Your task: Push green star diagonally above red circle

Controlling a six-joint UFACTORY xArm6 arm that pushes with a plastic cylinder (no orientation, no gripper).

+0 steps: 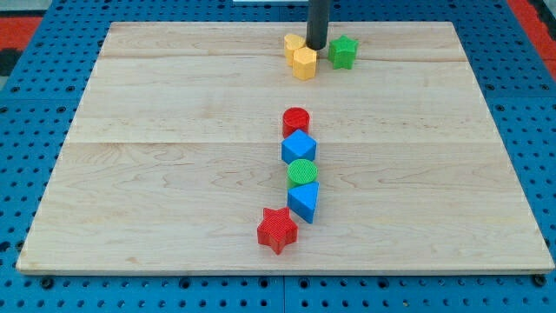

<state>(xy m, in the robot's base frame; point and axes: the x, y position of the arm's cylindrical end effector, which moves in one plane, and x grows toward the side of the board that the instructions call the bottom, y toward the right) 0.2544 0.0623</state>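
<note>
The green star (343, 51) lies near the view's top, right of centre on the wooden board (174, 174). The red circle (296, 120) lies below it, near the board's middle, a little to the left. My tip (316, 47) comes down from the view's top and stands just left of the green star, between it and two yellow blocks. It is close to the star; whether it touches cannot be told.
A yellow hexagon (305, 63) and another yellow block (294, 45) sit just left of my tip. Below the red circle run a blue cube (299, 147), a green circle (302, 171), a blue triangle (305, 201) and a red star (277, 229).
</note>
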